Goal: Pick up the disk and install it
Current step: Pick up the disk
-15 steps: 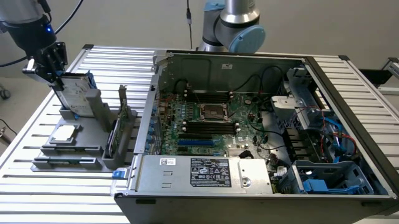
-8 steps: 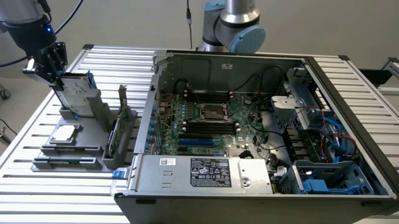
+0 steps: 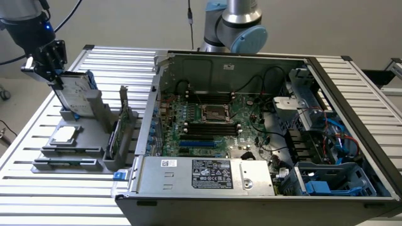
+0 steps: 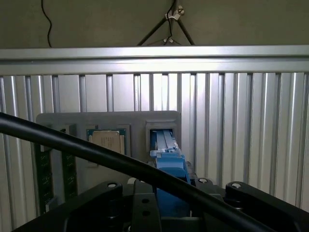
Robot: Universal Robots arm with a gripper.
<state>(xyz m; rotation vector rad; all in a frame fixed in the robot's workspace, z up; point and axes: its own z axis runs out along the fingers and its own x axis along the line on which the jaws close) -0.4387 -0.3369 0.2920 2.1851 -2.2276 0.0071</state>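
Silver-grey disk (image 3: 73, 92) with blue rails, upright, slightly tilted, at grey stand (image 3: 95, 104)

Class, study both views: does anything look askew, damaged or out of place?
Only the silver-grey hard drive with blue plastic rails stands out: it leans on edge at its slot in the grey plastic holder, clamped at its top end by the gripper. No spill or damage shows.

Of the disk (image 3: 75, 92), the upper end is covered by the gripper (image 3: 53, 75) clamped on it, and the lower end is hidden in the slot of the grey holder (image 3: 94, 107). In the wrist view its near part is masked by a black cable (image 4: 96, 152) and the gripper's body. The arm (image 3: 25, 23) is cut off by the exterior view's upper edge. The print on the sticker (image 3: 212, 173) is too small to be read.
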